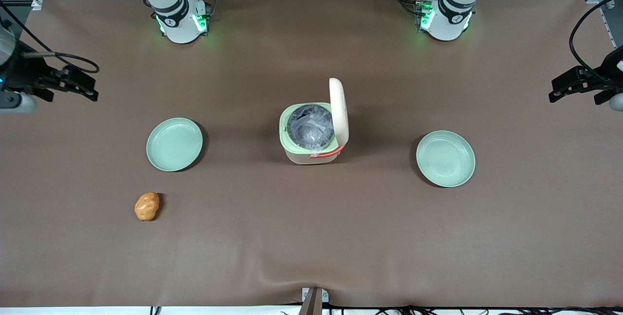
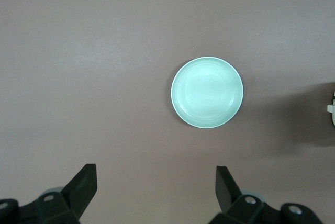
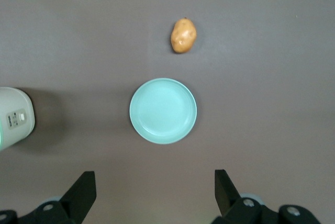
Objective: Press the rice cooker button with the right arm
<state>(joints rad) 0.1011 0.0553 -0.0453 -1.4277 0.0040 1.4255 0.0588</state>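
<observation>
The rice cooker (image 1: 311,137) stands mid-table, cream with a pale green rim. Its lid (image 1: 338,110) stands open and upright, and the grey inner pot (image 1: 310,126) shows. In the right wrist view only the cooker's cream edge (image 3: 14,119) shows, with a small pale rectangle, the button (image 3: 22,115), next to several tiny dark marks. My right gripper (image 1: 82,86) hangs high at the working arm's end of the table, well away from the cooker. It is open and empty (image 3: 154,174), above bare table beside a green plate.
One green plate (image 1: 174,144) (image 3: 163,110) lies between my gripper and the cooker. A potato (image 1: 147,206) (image 3: 183,35) lies nearer the front camera than that plate. A second green plate (image 1: 445,158) (image 2: 207,92) lies toward the parked arm's end.
</observation>
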